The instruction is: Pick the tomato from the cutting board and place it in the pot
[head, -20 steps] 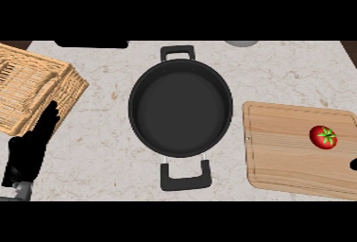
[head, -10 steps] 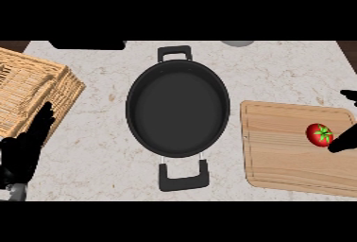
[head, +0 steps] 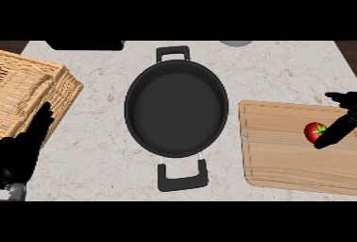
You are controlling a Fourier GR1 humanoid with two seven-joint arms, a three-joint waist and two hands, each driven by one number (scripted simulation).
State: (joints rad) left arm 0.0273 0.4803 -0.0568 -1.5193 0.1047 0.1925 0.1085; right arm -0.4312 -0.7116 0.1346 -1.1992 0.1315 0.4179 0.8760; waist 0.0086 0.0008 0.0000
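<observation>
Left hand sat at the lower left edge of the head view, fingers straight and pointing up, holding nothing, its tips against the near side of the wicker basket. Cutting board lay on the bench at the right, near edge closest to the robot. Tomato was on the board, toward its right side, green stem showing. Right hand came in from the right edge, one finger laid along the tomato's right side and touching it, the thumb apart above the board's far edge; the hand was spread, not curled round the tomato. Black oval pot stood in the middle of the bench, left of the board, one handle toward the robot and one away. Nothing was inside it. Far edge showed a dark object and a grey round thing, both cut off, too little to tell.
</observation>
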